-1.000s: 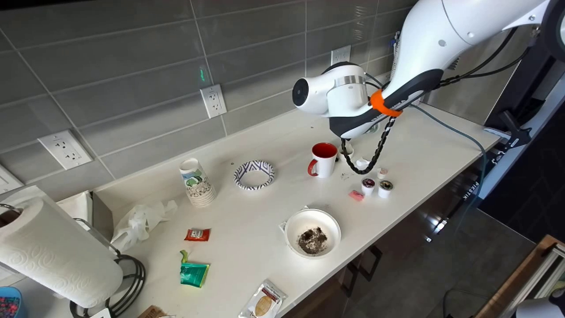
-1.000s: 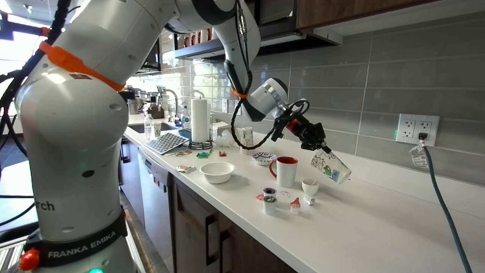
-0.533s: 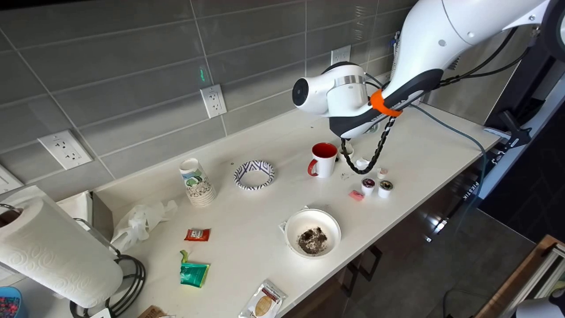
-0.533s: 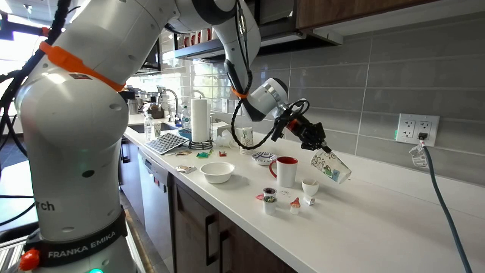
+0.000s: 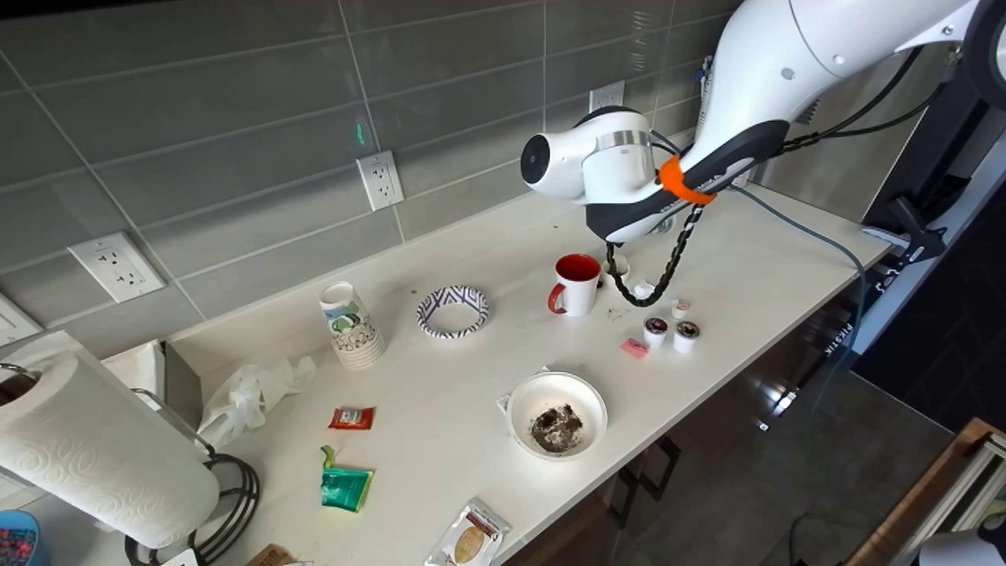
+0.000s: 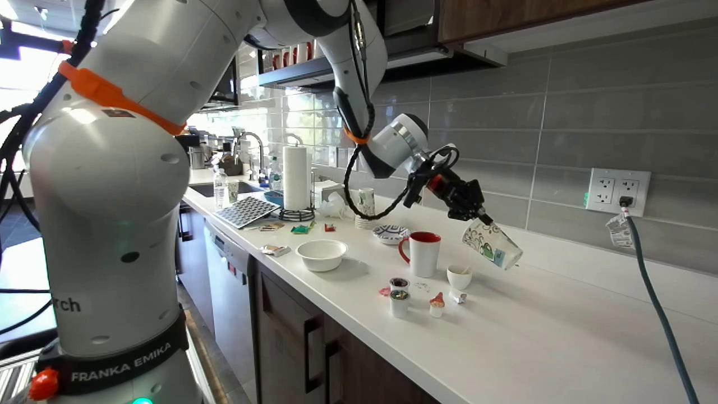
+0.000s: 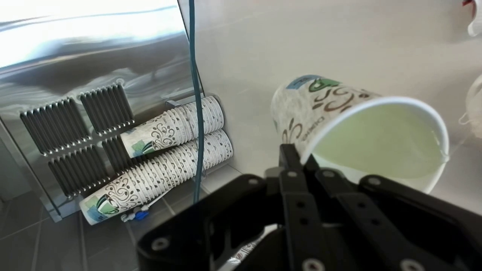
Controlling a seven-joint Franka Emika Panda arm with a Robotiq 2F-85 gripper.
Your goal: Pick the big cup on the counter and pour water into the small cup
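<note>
So we've got the gripper point(image 7: 300, 158) pinching the rim of the big cup point(image 6: 489, 244), a paper job with brown swirls and green-and-blue print. It hangs tipped over, up off the counter point(image 6: 561, 342), and in the wrist view its mouth faces us with something pale yellow-green inside, looks like liquid point(image 7: 384, 139). In an exterior view the arm point(image 5: 786, 86) blocks the gripper completely.

The small cup point(image 6: 459, 279) is white and stands on the counter, lower than the big cup and not touching it, just beside the red-and-white mug point(image 6: 424, 258).

The counter itself is long, off-white, smooth and pretty cluttered: 2 pods point(image 5: 655, 335), a tiny cup point(image 5: 681, 310), a pink packet point(image 5: 634, 347), a bowl point(image 5: 596, 417) of dark crumbly stuff point(image 5: 556, 428) near the front edge, a patterned bowl point(image 5: 453, 318), a cup stack point(image 5: 354, 330), a red packet point(image 5: 351, 418), a green packet point(image 5: 346, 489) and paper towels point(image 5: 102, 456).

Room-wise, gray tiles point(image 5: 236, 102) run along the back wall with outlets point(image 5: 380, 180), and a cord point(image 6: 649, 283) is plugged into 1 of them. Dark cabinets point(image 6: 370, 365) sit underneath, a faucet point(image 6: 261, 154) shows farther down, and there's a shelf point(image 6: 297, 72) with mugs point(image 6: 294, 56) above. In the wrist view we also see 2 rows of nested cups point(image 7: 158, 173) by a slotted steel panel point(image 7: 94, 52).
</note>
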